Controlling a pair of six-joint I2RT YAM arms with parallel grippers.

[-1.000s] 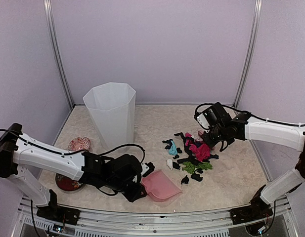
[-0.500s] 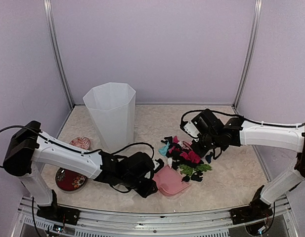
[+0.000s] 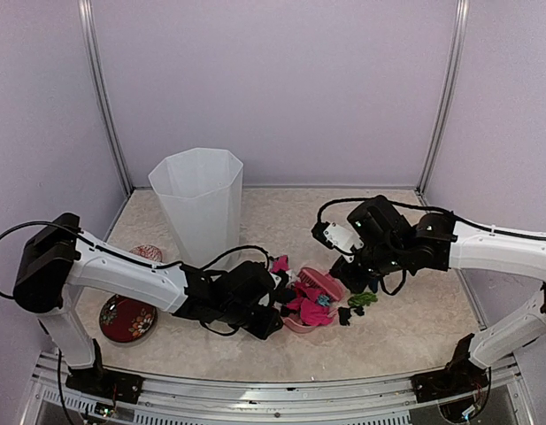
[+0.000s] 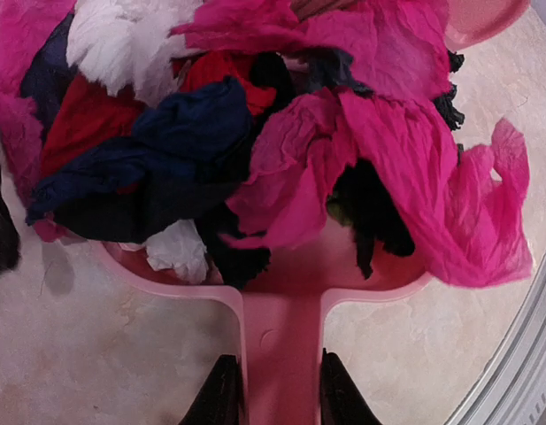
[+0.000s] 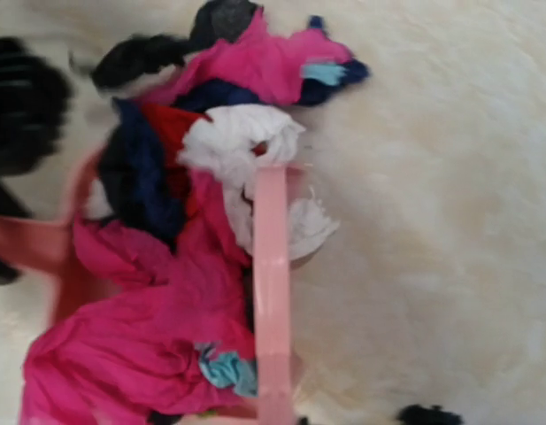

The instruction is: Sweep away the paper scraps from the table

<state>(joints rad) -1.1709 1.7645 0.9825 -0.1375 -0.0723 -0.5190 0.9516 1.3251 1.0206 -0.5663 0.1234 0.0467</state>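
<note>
the left tool [image 4: 276,379] has its two black fingers squeezed close on the handle of the pink dustpan [image 4: 281,292], one finger on each side. in the left wrist view the handle runs straight down the frame to the tool, and the wide mouth of the pan faces the top of the frame.

the right tool [image 3: 343,267] is closed tight on the pink brush [image 5: 273,266]. in the right wrist view the brush is a long pink bar that runs from the middle of the frame down to the bottom edge, and it lies right against the heap.

most of the paper scraps [image 4: 379,150] are piled up in the dustpan: big magenta bits on top, with navy, black, white and a bit of teal. some magenta bits hang over the pan's right side. in the top view the pan sits in the lower middle of the frame, between the two tools. a green scrap [image 3: 362,299] and a black one [image 3: 344,314] lie on the tabletop [image 3: 414,328] just right of the pan.

a tall white bin [image 3: 200,204] stands upright at the upper left. two red dishes [image 3: 126,320] sit at the lower left.
</note>
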